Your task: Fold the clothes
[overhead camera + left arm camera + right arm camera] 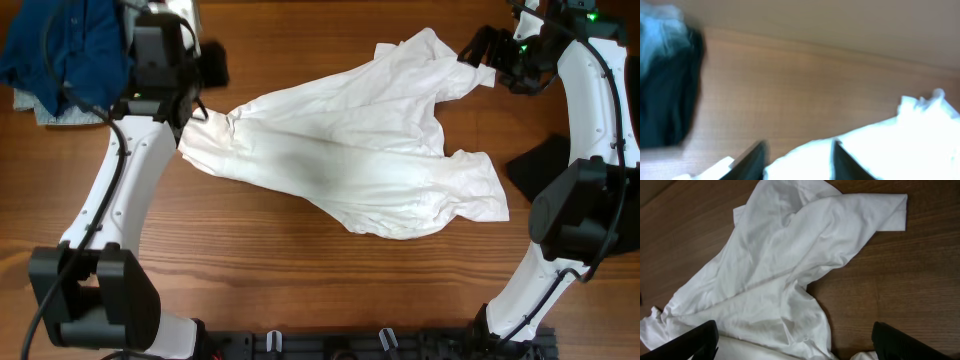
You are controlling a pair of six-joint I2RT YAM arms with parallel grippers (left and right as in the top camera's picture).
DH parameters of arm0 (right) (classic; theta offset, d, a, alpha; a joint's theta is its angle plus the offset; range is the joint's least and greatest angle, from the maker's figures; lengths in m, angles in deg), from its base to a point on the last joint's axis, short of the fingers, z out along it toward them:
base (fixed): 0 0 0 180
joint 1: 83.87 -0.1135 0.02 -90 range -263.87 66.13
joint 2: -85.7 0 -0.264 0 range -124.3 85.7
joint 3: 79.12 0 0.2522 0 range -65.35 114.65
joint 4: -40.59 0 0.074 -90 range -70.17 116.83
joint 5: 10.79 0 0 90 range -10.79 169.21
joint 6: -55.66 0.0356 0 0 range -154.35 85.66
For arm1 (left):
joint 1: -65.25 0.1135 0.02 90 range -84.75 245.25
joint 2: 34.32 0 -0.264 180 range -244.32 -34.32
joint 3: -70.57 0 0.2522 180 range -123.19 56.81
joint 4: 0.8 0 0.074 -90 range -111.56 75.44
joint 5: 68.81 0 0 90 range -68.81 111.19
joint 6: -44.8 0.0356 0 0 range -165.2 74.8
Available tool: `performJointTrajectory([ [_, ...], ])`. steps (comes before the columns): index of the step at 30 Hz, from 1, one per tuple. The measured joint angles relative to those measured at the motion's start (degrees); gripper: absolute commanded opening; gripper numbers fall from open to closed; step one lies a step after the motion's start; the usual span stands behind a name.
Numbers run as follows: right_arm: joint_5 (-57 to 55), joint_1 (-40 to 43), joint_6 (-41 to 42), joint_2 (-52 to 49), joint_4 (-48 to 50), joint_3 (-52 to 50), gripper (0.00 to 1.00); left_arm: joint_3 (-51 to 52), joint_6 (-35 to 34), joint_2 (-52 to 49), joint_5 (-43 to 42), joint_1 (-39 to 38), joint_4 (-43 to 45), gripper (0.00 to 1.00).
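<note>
A large white wrinkled shirt lies spread across the middle of the wooden table. My left gripper is high above the table, behind the shirt's left end. In the left wrist view its gripper has jaws apart, with white shirt cloth below showing between and beside the dark fingers. My right gripper hovers at the shirt's upper right corner. In the right wrist view the gripper is wide open above the shirt, holding nothing.
A blue garment is heaped at the back left over a pale piece; it shows dark and blurred in the left wrist view. A black piece lies by the right arm's elbow. Another black piece sits behind the left gripper.
</note>
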Motion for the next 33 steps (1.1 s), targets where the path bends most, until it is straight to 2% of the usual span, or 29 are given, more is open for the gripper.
performJointTrajectory([
  [4,-0.5,0.0,0.0,0.0,-0.2,0.0,1.0,0.1,-0.3,-0.2,1.6,0.0,-13.4,0.9],
  [6,-0.5,0.0,-0.1,0.0,-0.2,0.0,1.0,0.1,-0.2,-0.2,3.4,0.0,-18.1,0.92],
  [16,-0.6,0.0,-0.1,0.0,0.0,0.0,1.0,0.1,-3.9,-3.5,7.3,5.9,-22.0,0.92],
  [23,-1.0,0.0,-0.1,0.0,0.5,0.0,1.0,0.1,-7.4,-13.8,7.5,10.1,-18.4,0.84],
  [28,-1.9,0.0,-0.5,0.0,0.5,0.0,1.0,0.1,-8.6,-17.6,7.5,10.3,-16.6,0.59],
  [33,-2.1,0.0,-0.5,0.0,0.5,0.0,1.0,0.1,-10.1,-18.1,7.4,10.3,-15.6,0.43],
])
